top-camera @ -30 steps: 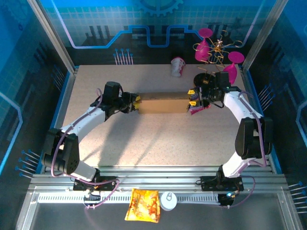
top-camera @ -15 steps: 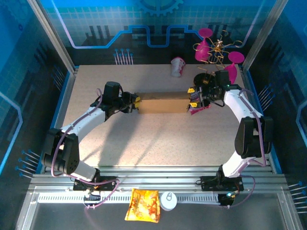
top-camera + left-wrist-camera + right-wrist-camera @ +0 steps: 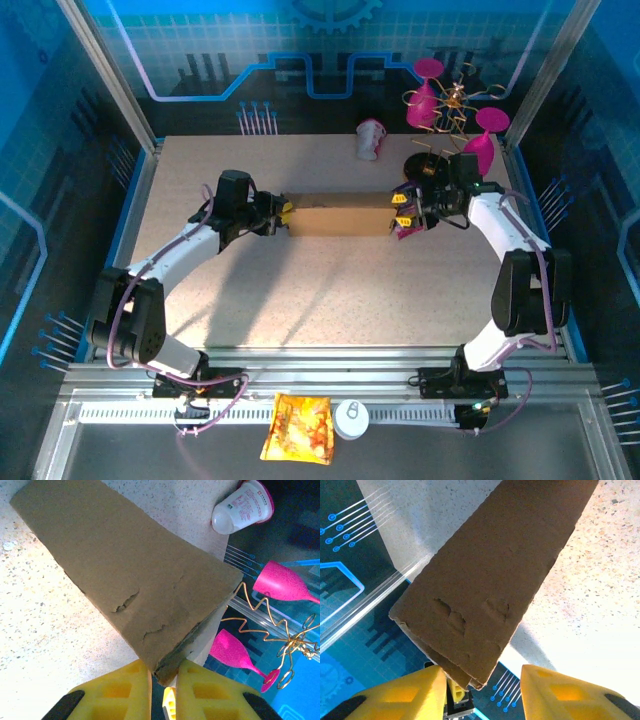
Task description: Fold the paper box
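The paper box [image 3: 340,217] is a long flat brown cardboard piece held up over the middle of the table, with dents and small tears on its face. My left gripper [image 3: 287,218] is at its left end. In the left wrist view the gripper [image 3: 165,667] is shut on the box [image 3: 135,575], both yellow fingers [image 3: 120,690] pressing its end edge. My right gripper [image 3: 400,210] is at the right end. In the right wrist view it [image 3: 482,672] stands open around the end of the box [image 3: 495,570], which lies against one finger, with a wide gap to the other finger [image 3: 555,690].
A small purple snack packet [image 3: 412,229] lies by the right gripper. A white and pink cup [image 3: 370,140] lies on its side behind the box. Pink glasses on a gold wire stand [image 3: 450,110] fill the back right corner. An orange-yellow snack bag [image 3: 298,428] lies in front of the arm bases.
The right wrist has shifted slightly to the right and to the front. The box and the left arm have stayed where they were.
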`<state>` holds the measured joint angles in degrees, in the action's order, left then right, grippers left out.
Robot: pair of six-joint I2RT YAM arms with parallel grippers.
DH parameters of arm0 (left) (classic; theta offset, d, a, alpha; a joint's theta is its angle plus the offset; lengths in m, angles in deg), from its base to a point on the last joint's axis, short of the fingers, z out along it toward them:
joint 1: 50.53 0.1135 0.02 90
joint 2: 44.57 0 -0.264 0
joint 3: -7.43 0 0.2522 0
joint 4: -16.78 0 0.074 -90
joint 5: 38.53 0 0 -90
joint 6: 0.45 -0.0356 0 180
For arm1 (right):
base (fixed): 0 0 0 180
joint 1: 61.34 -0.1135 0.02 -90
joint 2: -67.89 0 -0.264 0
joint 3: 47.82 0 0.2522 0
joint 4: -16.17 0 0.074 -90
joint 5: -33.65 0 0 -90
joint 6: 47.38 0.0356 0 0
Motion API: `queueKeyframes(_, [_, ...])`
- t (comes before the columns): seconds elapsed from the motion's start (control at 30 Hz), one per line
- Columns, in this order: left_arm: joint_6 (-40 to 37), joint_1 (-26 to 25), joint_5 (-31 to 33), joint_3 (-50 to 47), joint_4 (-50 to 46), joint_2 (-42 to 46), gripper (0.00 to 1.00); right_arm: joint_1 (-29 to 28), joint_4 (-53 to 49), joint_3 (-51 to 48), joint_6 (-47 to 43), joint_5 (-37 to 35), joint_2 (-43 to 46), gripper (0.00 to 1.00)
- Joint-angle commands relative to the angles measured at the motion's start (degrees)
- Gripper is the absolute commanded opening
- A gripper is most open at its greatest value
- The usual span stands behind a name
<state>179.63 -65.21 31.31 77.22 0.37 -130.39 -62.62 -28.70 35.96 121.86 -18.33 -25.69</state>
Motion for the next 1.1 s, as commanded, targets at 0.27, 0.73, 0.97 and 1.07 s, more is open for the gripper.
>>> queueKeyframes(0.27, [-0.2, 0.3, 2.0, -2.0, -5.2, -1.1, 0.16, 0.5, -4.5, -0.3, -3.2, -2.0, 0.2, 0.26])
queueKeyframes(0.73, [-4.0, 0.2, 4.5, -15.3, -13.7, 16.3, 0.34, 0.4, -19.7, 6.4, -21.1, -8.4, 11.0, 0.57])
queueKeyframes(0.97, [2.3, -3.8, 3.1, -27.5, -7.9, 23.0, 0.42, 0.7, -15.9, -0.1, -27.5, -10.4, 14.4, 0.59])
queueKeyframes(1.07, [1.2, -3.6, 6.4, -27.0, -15.4, 28.5, 0.44, 0.9, -14.4, -0.7, -28.6, -11.0, 15.5, 0.61])
